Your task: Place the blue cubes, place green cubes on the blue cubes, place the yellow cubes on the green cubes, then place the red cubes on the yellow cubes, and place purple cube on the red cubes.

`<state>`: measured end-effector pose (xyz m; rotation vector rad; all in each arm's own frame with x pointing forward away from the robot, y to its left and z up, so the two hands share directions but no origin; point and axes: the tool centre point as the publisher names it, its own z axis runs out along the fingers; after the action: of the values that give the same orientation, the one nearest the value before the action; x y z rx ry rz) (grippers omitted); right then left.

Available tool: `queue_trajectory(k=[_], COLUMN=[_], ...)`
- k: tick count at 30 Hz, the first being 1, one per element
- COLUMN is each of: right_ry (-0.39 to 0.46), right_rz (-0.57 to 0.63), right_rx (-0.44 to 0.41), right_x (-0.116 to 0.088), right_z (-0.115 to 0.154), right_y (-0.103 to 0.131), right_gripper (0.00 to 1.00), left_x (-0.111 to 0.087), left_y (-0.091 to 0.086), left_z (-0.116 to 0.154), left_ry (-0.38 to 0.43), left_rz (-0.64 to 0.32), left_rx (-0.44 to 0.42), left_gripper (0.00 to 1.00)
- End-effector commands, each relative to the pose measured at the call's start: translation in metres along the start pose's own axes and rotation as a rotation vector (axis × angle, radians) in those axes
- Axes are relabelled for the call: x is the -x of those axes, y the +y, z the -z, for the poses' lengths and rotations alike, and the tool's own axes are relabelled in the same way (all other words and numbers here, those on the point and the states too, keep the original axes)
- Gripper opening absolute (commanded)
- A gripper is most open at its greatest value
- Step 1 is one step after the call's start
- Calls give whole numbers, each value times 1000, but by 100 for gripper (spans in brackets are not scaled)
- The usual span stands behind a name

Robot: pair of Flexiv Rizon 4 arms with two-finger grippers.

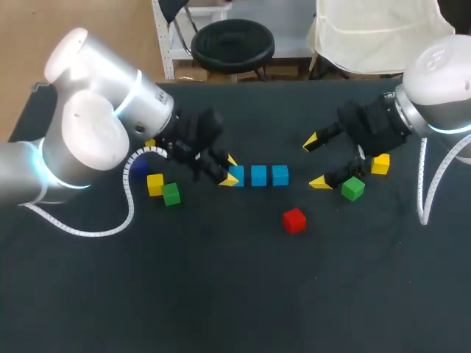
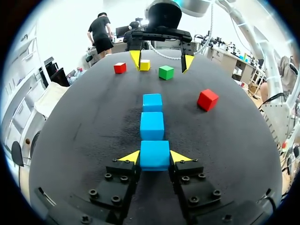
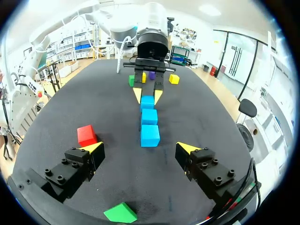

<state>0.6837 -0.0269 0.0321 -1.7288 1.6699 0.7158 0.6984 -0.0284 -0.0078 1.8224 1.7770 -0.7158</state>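
In the head view the left arm point(image 1: 110, 125) hides most of the purple cube point(image 1: 137, 169) and all but a corner of a yellow cube point(image 1: 151, 143), while in the right wrist view it part-covers the purple cube and another yellow cube point(image 3: 144, 77).

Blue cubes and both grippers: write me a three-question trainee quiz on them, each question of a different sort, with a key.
1. True or false: the three blue cubes lie side by side in one row, none stacked.
2. Which thing is the left gripper shut on? A) the red cube B) the end blue cube C) a green cube
3. Fill in: the right gripper is ___, with nothing between its fingers.
Key: 1 true; 2 B; 3 open.
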Motion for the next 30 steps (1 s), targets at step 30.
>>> queue_trajectory(k=[30], right_ry=[-2], right_rz=[1], right_rx=[0], right_x=[0], right_z=[0], right_y=[0], right_gripper=[100], left_x=[-2], left_y=[6], left_z=[-3], left_ry=[3], left_rz=[3], left_rx=[23], left_gripper=[0])
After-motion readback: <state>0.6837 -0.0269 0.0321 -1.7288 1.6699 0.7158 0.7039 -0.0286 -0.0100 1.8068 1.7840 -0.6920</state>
